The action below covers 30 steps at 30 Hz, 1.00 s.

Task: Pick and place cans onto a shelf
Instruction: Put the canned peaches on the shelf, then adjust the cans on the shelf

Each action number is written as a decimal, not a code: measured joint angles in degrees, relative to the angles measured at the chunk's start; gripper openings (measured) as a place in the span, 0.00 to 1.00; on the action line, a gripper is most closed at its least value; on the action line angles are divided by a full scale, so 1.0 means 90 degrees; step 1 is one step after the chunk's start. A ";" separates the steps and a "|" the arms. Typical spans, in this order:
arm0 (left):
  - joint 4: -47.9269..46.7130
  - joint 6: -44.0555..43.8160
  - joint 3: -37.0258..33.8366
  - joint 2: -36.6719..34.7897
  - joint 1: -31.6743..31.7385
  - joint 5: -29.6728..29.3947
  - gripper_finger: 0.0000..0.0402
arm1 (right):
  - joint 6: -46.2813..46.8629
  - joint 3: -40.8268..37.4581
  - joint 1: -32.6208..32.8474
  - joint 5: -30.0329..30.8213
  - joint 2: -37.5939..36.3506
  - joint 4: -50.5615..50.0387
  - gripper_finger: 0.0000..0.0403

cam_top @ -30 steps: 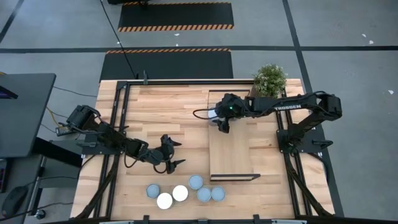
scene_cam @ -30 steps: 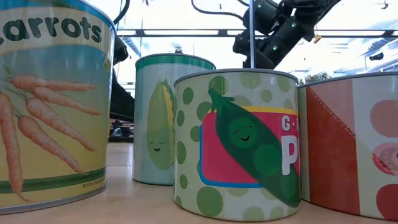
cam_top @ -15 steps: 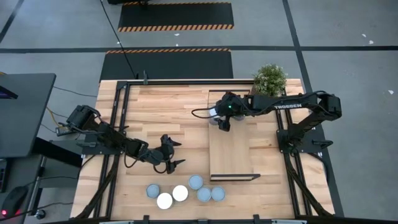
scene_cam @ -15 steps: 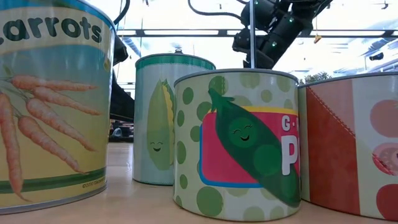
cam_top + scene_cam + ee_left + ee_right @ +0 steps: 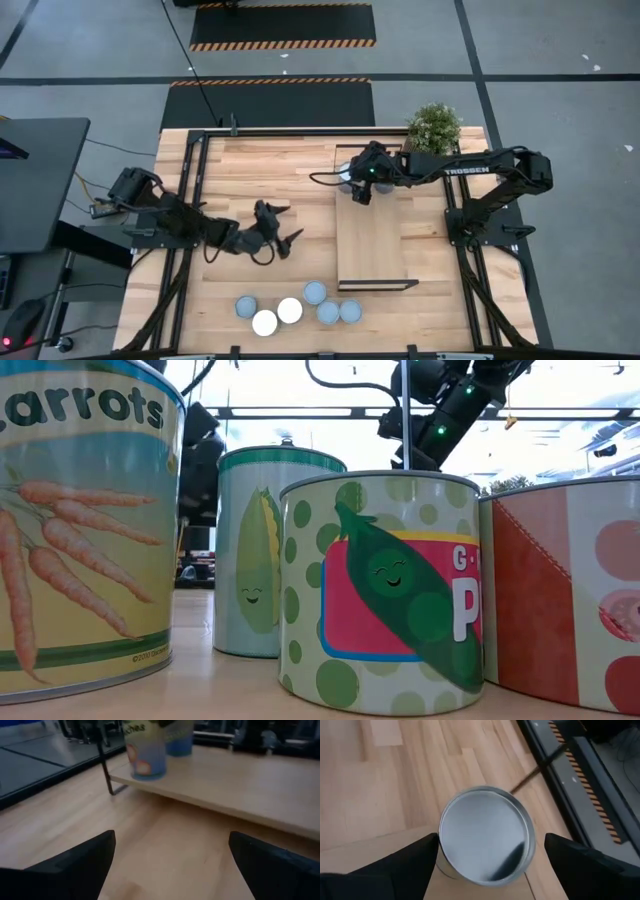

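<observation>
Hovering at upper centre of the high view, the right gripper [image 5: 362,190] stands spread above a can [image 5: 345,180] on the shelf [image 5: 372,240]; six cans [image 5: 290,310] cluster at lower centre. The left gripper [image 5: 283,226] gapes mid-table [image 5: 240,180]. Right wrist view: the can top [image 5: 485,840] sits between the fingers, untouched. Low view: labelled cans [image 5: 385,590] fill the foreground, a bright room behind.

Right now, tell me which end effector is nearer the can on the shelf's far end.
Right. The right end effector hovers directly above that can; the left end effector is over the tabletop, off the shelf.
</observation>
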 joint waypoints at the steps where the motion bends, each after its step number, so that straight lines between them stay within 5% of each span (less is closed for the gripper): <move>1: 0.0005 -0.0013 0.0002 0.0000 0.0080 0.0102 0.99 | -0.0010 0.0000 0.0000 0.0001 0.0000 0.0007 0.93; 8: -0.0054 -0.0206 0.0002 0.0000 0.0273 0.0905 0.99 | -0.0026 0.0000 0.0005 0.0019 -0.0002 -0.0013 0.93; 30: -0.0074 -0.0210 0.0002 0.0000 0.0240 0.0942 0.99 | 0.0006 0.0005 0.0182 0.0350 -0.0498 -0.0211 0.93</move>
